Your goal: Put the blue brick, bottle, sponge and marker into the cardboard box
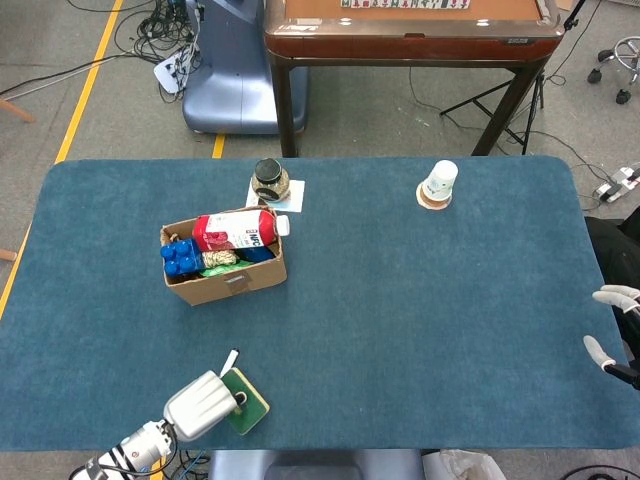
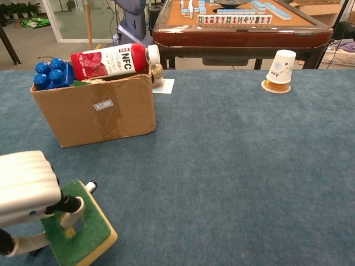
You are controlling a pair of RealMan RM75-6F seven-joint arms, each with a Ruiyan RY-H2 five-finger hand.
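Left hand (image 2: 25,194) sits at the near left edge of the table (image 1: 420,330), its fingers closed on the sponge (image 2: 77,233), green face up and yellow underside showing along the edge. In the chest view the sponge looks tilted and partly off the cloth, though I cannot tell whether it is fully clear. Just beyond it lies the marker (image 2: 89,185), its tip poking out beside the hand; the head view shows it touching or nearly touching the sponge, so a clean lift matters if the marker is not to be dragged along.

Right hand (image 1: 610,330) is at the near right edge, well apart from everything, fingers spread and holding nothing.

Farther back on the left stands the cardboard box (image 2: 97,113). The blue brick (image 2: 51,73) already sits in its left end and the bottle (image 2: 111,61) lies across the top, cap toward the right, so 2 of the 4 items look done.

To do this step well, I would keep the grip firm, raise the sponge well above the box wall, and carry it over the near side of the opening, since the bottle covers much of the top. Releasing low, into the gap near the brick, should avoid knocking the bottle off.

Beyond the box are a jar (image 1: 268,180) on a white card, and far right an upturned paper cup (image 2: 280,69).
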